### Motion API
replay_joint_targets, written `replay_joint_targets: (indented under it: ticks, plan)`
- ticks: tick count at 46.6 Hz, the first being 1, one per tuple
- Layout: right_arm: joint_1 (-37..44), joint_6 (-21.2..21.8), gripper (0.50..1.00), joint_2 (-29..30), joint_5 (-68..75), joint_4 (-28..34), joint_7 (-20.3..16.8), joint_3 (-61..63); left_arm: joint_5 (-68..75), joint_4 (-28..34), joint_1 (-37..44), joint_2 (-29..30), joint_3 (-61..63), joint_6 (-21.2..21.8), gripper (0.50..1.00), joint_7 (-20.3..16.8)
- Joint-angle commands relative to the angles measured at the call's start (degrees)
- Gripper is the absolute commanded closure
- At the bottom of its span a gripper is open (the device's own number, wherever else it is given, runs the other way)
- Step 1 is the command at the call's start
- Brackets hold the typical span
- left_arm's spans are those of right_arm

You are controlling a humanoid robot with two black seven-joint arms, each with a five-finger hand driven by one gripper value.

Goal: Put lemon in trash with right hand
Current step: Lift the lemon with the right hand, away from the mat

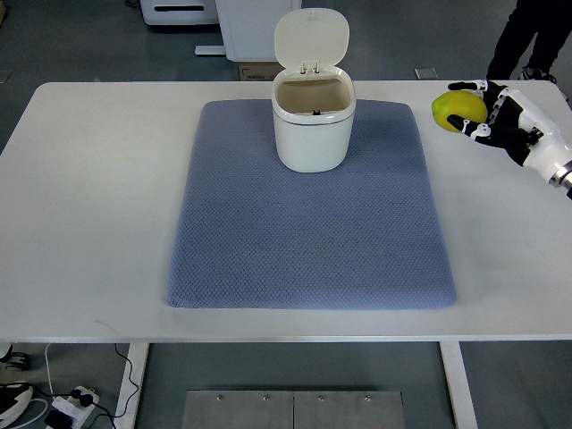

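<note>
At the lower left corner of the frame, under the desk [89, 223], a power strip [73, 404] and cables lie on the floor, partly cut off by the frame edge. The white desk fills most of the view, its left part bare. In the centre lies a blue-grey mat [308, 241], and toward the mat's upper edge stands a white trash bin [313, 125] with its lid [310, 37] tipped up and back, so the inside is open to view; the bottom of the bin is in shadow and hard to make out. Behind the desk at the top of the frame, white furniture and a cardboard box are only partly seen. In the upper right of the frame, off the mat and well apart from the bin, the right hand [500, 116] has its fingers [478, 130] curled around the lemon [458, 108], gripping it from the right side; whether the lemon touches the desk or is lifted above it cannot be told. The arm runs out of the right edge. Above it, a person's dark trouser legs [527, 36] are cut off at the top
</note>
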Motion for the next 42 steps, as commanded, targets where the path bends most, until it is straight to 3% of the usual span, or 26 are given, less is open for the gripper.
replay_joint_targets:
  ticks: [1,11,29,42]
  plan:
    - [3.1,-0.5,1.0,-0.2,0.0,0.2,-1.9,-2.5,0.0,0.0,0.0,0.0,0.0,0.0,0.5,0.0]
    - [11.6,-4.5,1.0,-0.1,0.1,0.3,-5.7,-10.9,-0.1,0.0,0.0,0.0,0.0,0.0,0.5,0.0]
    - [27.3,-7.2,1.0,0.6,6.3,-0.5,-9.8,-27.6,0.0,0.0,0.0,0.0,0.0,0.0,0.5,0.0]
    - [33.7,-9.5,1.0,4.5,7.0,-2.0,-13.7,-35.2,0.0,0.0,0.0,0.0,0.0,0.0,0.5,0.0]
